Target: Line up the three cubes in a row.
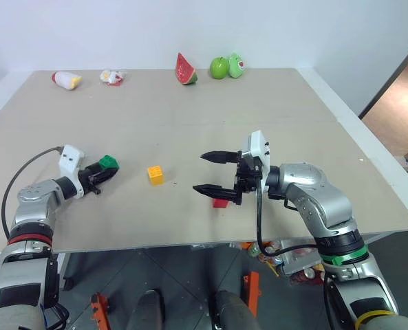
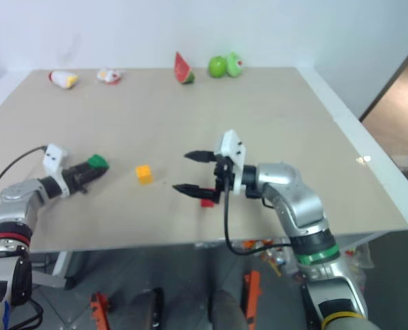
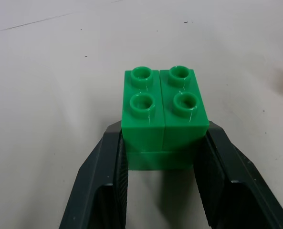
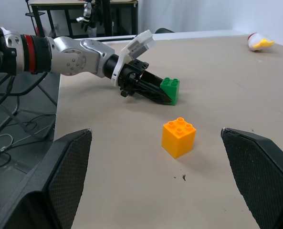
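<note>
Gripping the green cube (image 3: 164, 112), left fingers (image 3: 110, 181) press its sides; right fingers (image 4: 69, 171) spread near the red cube.

On the table (image 1: 190, 117), the left cube (image 1: 108, 163) sits at frame left, the middle cube (image 1: 155, 174) right of it, the third cube (image 1: 220, 202) right again, lower.

Green studded cube (image 3: 163, 112) upright on the table, yellow-orange cube (image 1: 155, 174) nearby, red cube (image 1: 220, 203) farther right
</note>
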`<state>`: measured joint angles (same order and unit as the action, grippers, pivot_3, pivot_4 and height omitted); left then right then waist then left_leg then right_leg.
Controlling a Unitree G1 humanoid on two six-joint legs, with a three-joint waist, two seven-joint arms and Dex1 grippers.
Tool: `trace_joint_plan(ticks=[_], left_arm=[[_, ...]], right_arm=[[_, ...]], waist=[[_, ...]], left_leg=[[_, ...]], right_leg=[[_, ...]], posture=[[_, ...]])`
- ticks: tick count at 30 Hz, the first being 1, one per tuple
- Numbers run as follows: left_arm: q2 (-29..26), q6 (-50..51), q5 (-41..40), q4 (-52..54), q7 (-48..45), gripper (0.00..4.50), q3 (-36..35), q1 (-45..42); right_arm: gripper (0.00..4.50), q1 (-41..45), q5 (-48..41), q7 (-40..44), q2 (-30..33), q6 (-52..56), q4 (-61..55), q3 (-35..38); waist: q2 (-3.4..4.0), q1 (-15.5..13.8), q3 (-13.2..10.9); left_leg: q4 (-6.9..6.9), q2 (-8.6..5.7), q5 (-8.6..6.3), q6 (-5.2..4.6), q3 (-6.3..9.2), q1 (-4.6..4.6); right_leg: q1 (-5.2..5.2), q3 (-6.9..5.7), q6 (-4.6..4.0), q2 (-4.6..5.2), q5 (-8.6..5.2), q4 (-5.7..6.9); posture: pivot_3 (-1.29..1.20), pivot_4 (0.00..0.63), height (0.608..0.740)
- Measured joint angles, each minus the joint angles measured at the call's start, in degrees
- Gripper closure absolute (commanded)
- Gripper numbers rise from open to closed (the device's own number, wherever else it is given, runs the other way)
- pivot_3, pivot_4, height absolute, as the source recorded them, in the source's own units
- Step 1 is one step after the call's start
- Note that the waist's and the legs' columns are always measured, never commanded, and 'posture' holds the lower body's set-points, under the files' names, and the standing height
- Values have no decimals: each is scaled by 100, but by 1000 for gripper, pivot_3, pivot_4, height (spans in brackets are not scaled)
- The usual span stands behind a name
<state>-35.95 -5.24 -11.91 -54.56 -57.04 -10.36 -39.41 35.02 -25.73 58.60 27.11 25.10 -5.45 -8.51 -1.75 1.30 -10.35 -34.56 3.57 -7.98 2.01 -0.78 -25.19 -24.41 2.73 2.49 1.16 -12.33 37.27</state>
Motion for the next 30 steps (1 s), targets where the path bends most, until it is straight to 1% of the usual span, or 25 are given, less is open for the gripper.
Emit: trace_joint_plan(ticks=[4,6,8,11,13,15,16,19,21,23,26,30], left_arm=[[2,-331,66,650,-299,3192,195,266],[21,-417,49,1040,-374,3192,220,293],[32,-410,-53,1351,-370,3192,195,236],[117,53,-441,2091,-336,3192,123,9],[232,648,-858,3140,-321,3192,141,-71],[328,1027,-1079,3853,-315,3192,206,-53],[368,1189,-1155,4159,-321,3192,293,-29],[504,1683,-1340,5103,-375,3192,699,432],[594,1802,-1295,5389,-490,3192,1124,841],[610,1799,-1097,5408,-602,3192,1516,1177],[620,1655,-810,5331,-628,3192,1812,1265],[748,1460,-552,5088,-601,3192,1992,1242]], right_arm=[[0,106,18,30,71,-61,122,22],[0,176,17,113,206,-102,258,109],[0,210,13,211,403,-138,427,273],[0,283,19,370,777,-213,812,555],[0,362,20,402,949,-268,1042,757],[0,383,20,406,989,-295,1106,865],[0,390,20,405,1006,-308,1139,882],[0,383,20,388,1012,-318,1149,914],[0,313,18,353,1019,-318,1125,940],[0,121,18,314,1026,-310,1098,960],[0,-40,17,233,1027,-258,1013,962],[0,-131,-6,133,1033,-213,761,1011]], waist=[[0,0,0],[-1,-2,-1],[-1,-13,-1],[-4,-19,-3],[-4,-6,-3],[-4,2,-3],[-4,11,-3],[0,62,-3],[0,72,-3],[0,71,-3],[1,67,-4],[1,66,-4]], left_leg=[[0,0,0,0,-1,-1],[0,0,0,0,0,-2],[-2,0,1,-1,-3,-6],[-12,-1,2,-1,-8,-15],[-12,-1,2,-1,-17,-16],[-11,-1,1,-1,-19,-13],[-8,-1,1,-2,-22,-9],[3,0,-1,-6,-27,6],[2,4,-1,-6,-25,8],[0,4,-1,-7,-25,7],[-11,2,1,-8,-26,3],[-31,1,1,-9,-33,3]], right_leg=[[0,1,-6,1,-3,0],[0,1,-18,1,-10,0],[4,0,-13,4,-12,0],[4,1,-4,8,-10,-2],[4,9,17,9,-2,-5],[4,15,30,7,2,-4],[4,20,29,4,1,-4],[5,36,27,-4,-2,0],[5,35,26,-10,-3,0],[5,35,24,-10,-2,1],[3,42,4,-8,-6,1],[7,52,11,-7,6,0]], posture=[[0,150,740],[0,150,740],[0,150,740],[0,150,740],[0,150,740],[0,150,740],[0,150,740],[0,150,740],[0,150,740],[0,150,740],[0,150,740],[0,150,740]])
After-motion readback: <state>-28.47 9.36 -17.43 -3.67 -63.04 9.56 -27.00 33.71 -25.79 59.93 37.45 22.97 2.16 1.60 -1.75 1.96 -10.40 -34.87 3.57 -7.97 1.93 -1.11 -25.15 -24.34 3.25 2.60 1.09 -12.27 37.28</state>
